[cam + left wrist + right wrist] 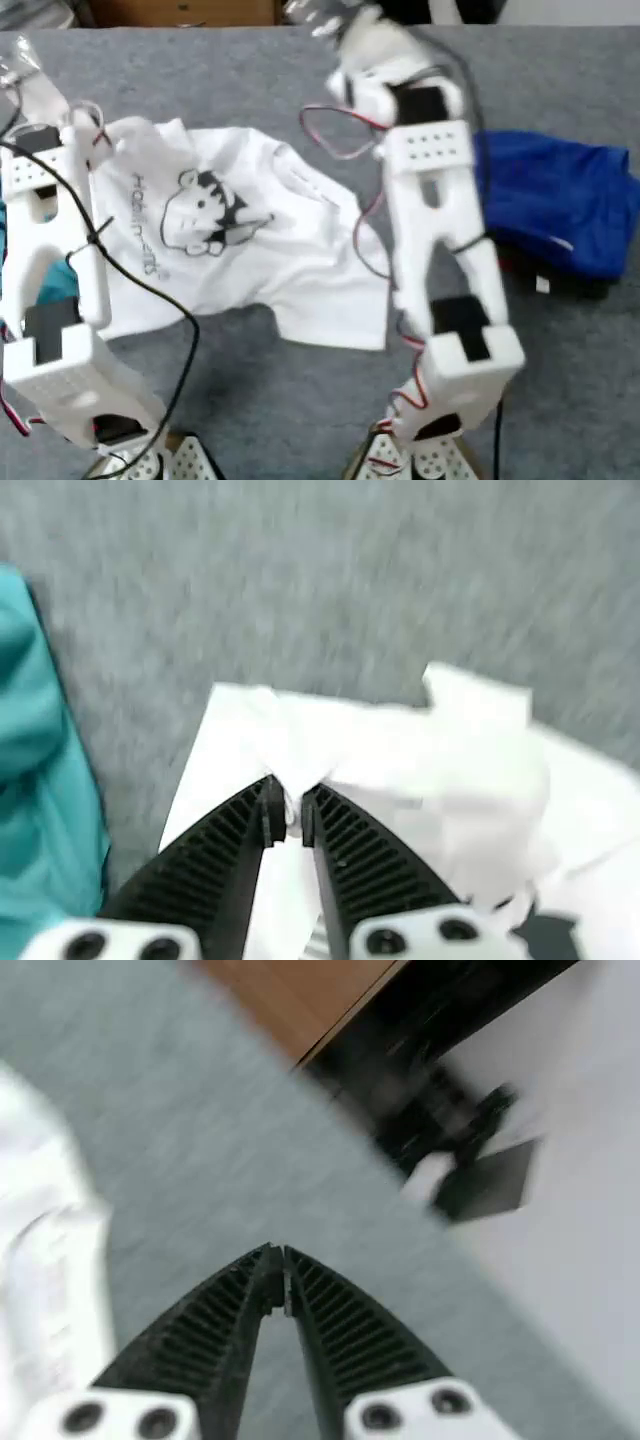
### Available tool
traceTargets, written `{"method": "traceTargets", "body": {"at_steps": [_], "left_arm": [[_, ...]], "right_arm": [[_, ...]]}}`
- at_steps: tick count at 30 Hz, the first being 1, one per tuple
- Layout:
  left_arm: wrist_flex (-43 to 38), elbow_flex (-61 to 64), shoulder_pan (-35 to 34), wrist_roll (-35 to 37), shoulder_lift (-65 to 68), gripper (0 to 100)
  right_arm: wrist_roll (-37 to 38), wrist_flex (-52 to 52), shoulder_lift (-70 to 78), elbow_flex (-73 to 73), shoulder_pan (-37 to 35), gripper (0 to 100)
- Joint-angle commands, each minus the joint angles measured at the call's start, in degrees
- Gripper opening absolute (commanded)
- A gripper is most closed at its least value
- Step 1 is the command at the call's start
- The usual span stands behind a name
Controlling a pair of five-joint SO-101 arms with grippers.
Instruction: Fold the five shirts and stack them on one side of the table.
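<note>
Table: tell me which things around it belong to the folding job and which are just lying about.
Job: white shirt, shut in the left gripper; blue shirt; teal shirt; dark cloth under the blue shirt, perhaps another; right gripper, shut, empty.
Lying about: wooden surface beyond the table.

teal shirt [35, 780]: cut off at view's edge | dark garment [572, 287]: mostly hidden under blue shirt [560, 200]
</note>
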Motion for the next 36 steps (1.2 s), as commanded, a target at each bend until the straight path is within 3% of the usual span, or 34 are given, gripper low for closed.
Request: {"method": "traceTargets", "body": {"at_steps": [1,9,14,22,25,26,32,36], "left_arm": [[3.96,-3.16,-1.23,-2.02,0.31,2],[6.59,-3.69,-6.77,-1.93,1.19,3],[11.08,-1.93,-7.30,-1.23,1.63,22],[11.43,-0.70,-9.67,-0.26,1.19,22],[11.43,-0.79,-10.73,0.00,1.19,22],[11.25,-0.44,-10.90,0.00,1.36,22],[10.99,2.02,-11.60,-2.11,1.19,22],[11.43,2.64,-12.66,-6.42,1.63,22]], "right_arm": [[0.53,7.38,3.12,-3.30,-3.12,0.2],[0.35,15.91,11.56,-3.74,-8.13,0.2],[-3.43,17.41,14.37,-3.47,-9.89,10.9],[-3.52,16.00,23.60,-3.82,-9.54,11.8],[-3.52,16.79,26.86,-4.53,-9.45,4.1],[-3.52,18.02,27.56,-4.97,-9.27,0.0],[-3.34,24.79,28.00,-6.11,-4.79,0.2],[2.11,32.18,27.82,-6.20,0.84,0.2]]}}
